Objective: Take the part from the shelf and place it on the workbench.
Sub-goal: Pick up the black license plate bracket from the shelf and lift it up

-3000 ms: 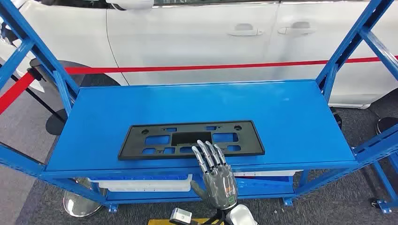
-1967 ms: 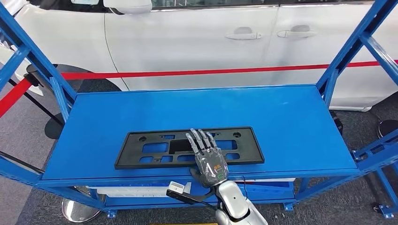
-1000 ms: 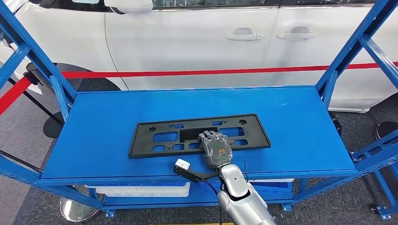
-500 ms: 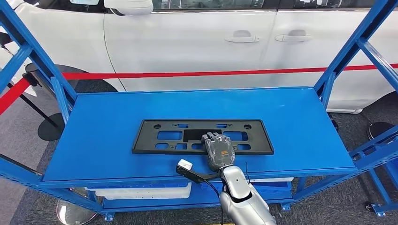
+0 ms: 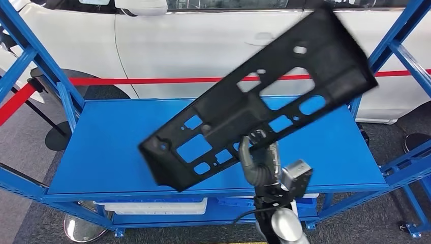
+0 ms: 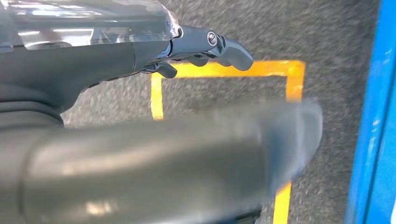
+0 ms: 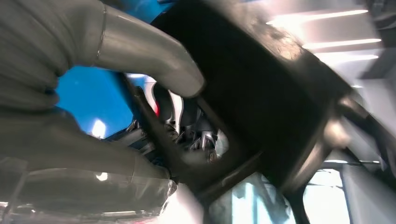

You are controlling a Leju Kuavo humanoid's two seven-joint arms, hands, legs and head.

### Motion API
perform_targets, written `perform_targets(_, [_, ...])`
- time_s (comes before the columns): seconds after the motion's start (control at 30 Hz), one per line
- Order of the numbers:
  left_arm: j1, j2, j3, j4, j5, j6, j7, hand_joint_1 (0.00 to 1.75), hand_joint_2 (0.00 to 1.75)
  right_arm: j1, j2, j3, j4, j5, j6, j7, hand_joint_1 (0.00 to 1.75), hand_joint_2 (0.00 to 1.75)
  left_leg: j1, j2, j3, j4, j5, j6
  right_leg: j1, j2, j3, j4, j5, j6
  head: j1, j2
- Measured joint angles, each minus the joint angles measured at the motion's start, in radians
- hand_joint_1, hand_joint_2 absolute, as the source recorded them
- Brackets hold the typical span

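The part is a long black plastic frame [image 5: 254, 101] with several cut-outs. It hangs in the air above the blue shelf [image 5: 101, 137], tilted with its right end high and blurred. My right hand [image 5: 259, 160] grips its lower edge near the middle, fingers hooked through a cut-out. In the right wrist view the thumb [image 7: 144, 51] and fingers [image 7: 187, 135] clasp the black frame [image 7: 261, 102] close up. My left hand [image 6: 205, 44] hangs over grey carpet with nothing in it, its fingers loosely apart.
A white car [image 5: 203, 35] stands behind the shelf, with a red barrier tape [image 5: 127, 80] in front of it. Blue uprights [image 5: 40, 61] [image 5: 391, 40] flank the shelf. A white bin [image 5: 152, 206] sits on the lower level. Yellow floor tape [image 6: 224, 70] marks the carpet.
The frame lay flat on the shelf under my right hand half a second ago. Now it is lifted clear of the shelf and tilted, right end up, in my right hand.
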Motion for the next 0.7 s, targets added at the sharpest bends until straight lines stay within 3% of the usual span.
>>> perform_targets(0.07, [0.002,0.000,0.014,0.000,0.002,-0.001,0.000,0.00,1.75,0.044,-0.028,-0.022,-0.086,-0.021,0.019,-0.025,1.75,1.75,0.001,0.002,-0.033,0.076,-0.051,-0.006,-0.008,-0.001,0.001,-0.008,0.007,-0.009,-0.005,0.000])
perform_targets(0.13, [0.001,0.000,0.025,0.000,0.002,-0.002,-0.001,0.00,1.75,0.089,-0.049,-0.050,-0.144,-0.040,0.042,-0.049,1.75,1.75,0.003,0.002,-0.094,0.212,-0.118,-0.012,-0.007,-0.001,-0.001,-0.008,0.007,-0.013,-0.009,0.000])
perform_targets(0.17, [0.001,0.000,0.030,0.000,0.001,-0.002,-0.002,0.00,1.75,0.111,-0.057,-0.062,-0.163,-0.047,0.051,-0.058,1.75,1.75,0.004,0.002,-0.118,0.262,-0.134,-0.015,-0.007,-0.001,-0.001,-0.007,0.005,-0.013,-0.010,0.000])
perform_targets(0.2, [0.001,-0.001,0.035,0.000,0.001,-0.003,-0.004,0.00,1.75,0.131,-0.063,-0.074,-0.178,-0.052,0.058,-0.064,1.75,1.75,0.005,0.002,-0.126,0.277,-0.129,-0.017,-0.007,0.000,-0.001,-0.005,0.003,-0.012,-0.009,0.000])
perform_targets(0.23, [0.002,-0.001,0.039,0.000,0.001,-0.002,-0.006,0.00,1.75,0.147,-0.068,-0.085,-0.191,-0.055,0.063,-0.069,1.75,1.75,0.006,0.002,-0.113,0.248,-0.103,-0.017,-0.007,0.002,-0.001,-0.002,0.001,-0.010,-0.010,0.000])
perform_targets(0.3, [0.002,-0.001,0.047,0.000,0.002,0.000,-0.011,0.00,1.75,0.173,-0.073,-0.102,-0.211,-0.056,0.069,-0.073,1.75,1.75,0.007,0.003,-0.050,0.114,-0.035,-0.013,-0.007,0.005,0.000,0.006,-0.006,-0.003,-0.010,0.000])
perform_targets(0.37, [-0.001,-0.002,0.054,0.000,0.002,0.000,-0.014,0.00,1.75,0.190,-0.076,-0.111,-0.224,-0.056,0.076,-0.074,1.75,1.75,0.003,0.002,-0.007,0.019,-0.004,-0.003,-0.003,0.007,-0.003,0.016,-0.012,0.007,-0.008,0.000])
perform_targets(0.47, [-0.002,-0.003,0.061,0.000,0.001,0.001,-0.016,0.00,1.75,0.206,-0.079,-0.119,-0.236,-0.045,0.076,-0.078,1.75,1.75,0.000,0.000,-0.003,0.001,0.002,0.014,-0.003,0.008,-0.006,0.018,-0.013,0.024,-0.007,0.000])
perform_targets(0.53, [-0.002,-0.004,0.064,0.000,0.000,0.002,-0.018,0.00,1.75,0.219,-0.079,-0.125,-0.245,-0.025,0.055,-0.086,1.75,1.75,0.003,0.002,-0.001,-0.007,0.012,0.028,-0.006,0.008,-0.015,0.045,-0.042,0.033,-0.006,0.000])
perform_targets(0.63, [-0.003,-0.005,0.066,0.000,-0.005,0.003,-0.021,0.00,1.75,0.248,-0.076,-0.132,-0.261,0.023,0.008,-0.120,1.75,1.75,0.003,0.003,-0.008,-0.009,0.020,0.038,-0.008,0.008,-0.086,0.213,-0.145,0.041,-0.002,0.000])
perform_targets(0.67, [-0.002,-0.005,0.067,0.000,-0.006,0.003,-0.021,0.00,1.75,0.263,-0.073,-0.133,-0.266,0.040,-0.003,-0.135,1.75,1.75,0.002,0.003,-0.012,-0.007,0.020,0.039,-0.008,0.008,-0.110,0.267,-0.166,0.042,-0.002,0.000])
perform_targets(0.7, [-0.001,-0.006,0.069,0.000,-0.006,0.003,-0.021,0.00,1.75,0.279,-0.070,-0.133,-0.272,0.055,-0.009,-0.149,1.75,1.75,0.001,0.003,-0.015,-0.005,0.021,0.040,-0.008,0.008,-0.118,0.291,-0.169,0.043,-0.002,0.000])
